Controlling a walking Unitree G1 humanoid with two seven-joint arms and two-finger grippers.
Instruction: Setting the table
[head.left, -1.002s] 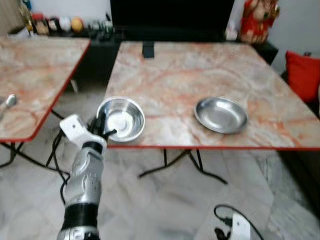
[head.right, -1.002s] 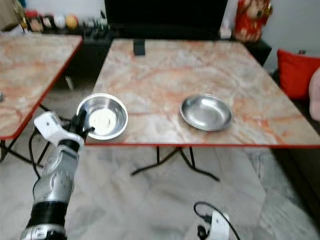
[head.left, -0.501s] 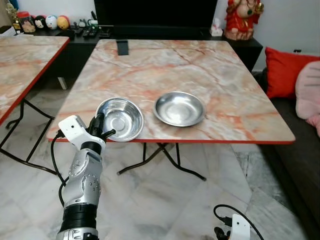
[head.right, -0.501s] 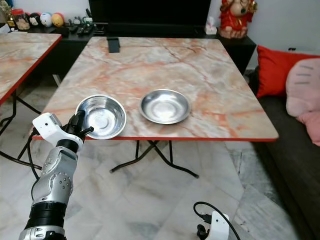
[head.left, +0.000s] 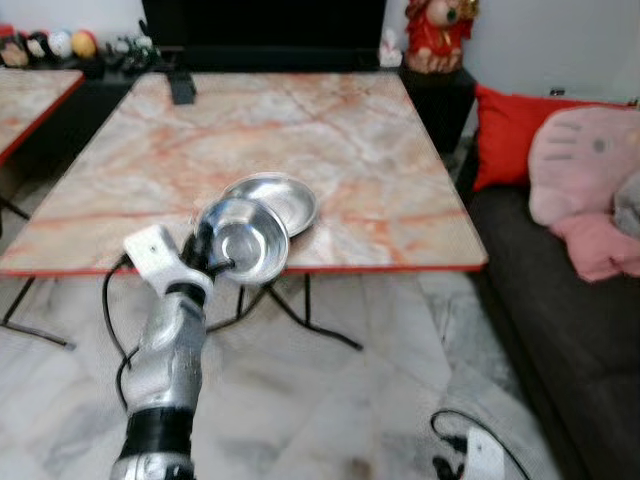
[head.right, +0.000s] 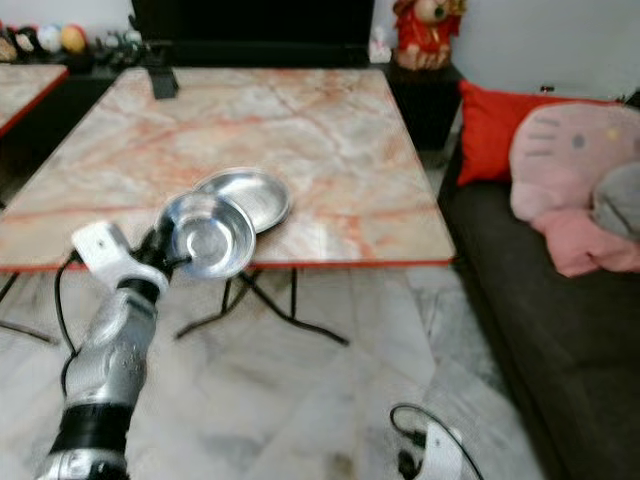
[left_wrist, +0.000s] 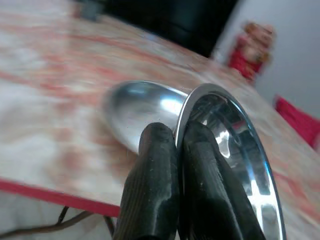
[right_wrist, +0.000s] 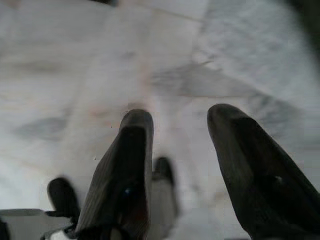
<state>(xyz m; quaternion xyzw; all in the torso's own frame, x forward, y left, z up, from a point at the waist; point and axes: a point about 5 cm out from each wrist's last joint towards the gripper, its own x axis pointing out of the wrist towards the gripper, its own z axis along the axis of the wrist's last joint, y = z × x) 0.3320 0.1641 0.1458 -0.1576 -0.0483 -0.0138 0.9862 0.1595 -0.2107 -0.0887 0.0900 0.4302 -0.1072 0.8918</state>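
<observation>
My left gripper (head.left: 207, 256) is shut on the rim of a steel bowl (head.left: 246, 240), holding it tilted at the near red edge of the marble table (head.left: 300, 120). In the left wrist view both black fingers (left_wrist: 156, 175) pinch the bowl's rim (left_wrist: 235, 145). Just behind the bowl a shallow steel dish (head.left: 283, 196) lies on the table, also seen as the dish (left_wrist: 137, 105) beyond the fingers. My right gripper (right_wrist: 180, 114) hangs open over the marble floor with nothing between its fingers.
A dark sofa (head.left: 560, 320) with a red cushion (head.left: 510, 130) and a pink cushion (head.left: 585, 150) stands to the right. A black TV stand (head.left: 260, 55) and a red figurine (head.left: 432, 30) are behind the table. A second table (head.left: 30, 95) is at the left. A cable and plug (head.left: 465, 450) are on my right gripper.
The view has swung to the right, bringing the sofa in. The left gripper still holds the bowl, which now overlaps the front of the dish.
</observation>
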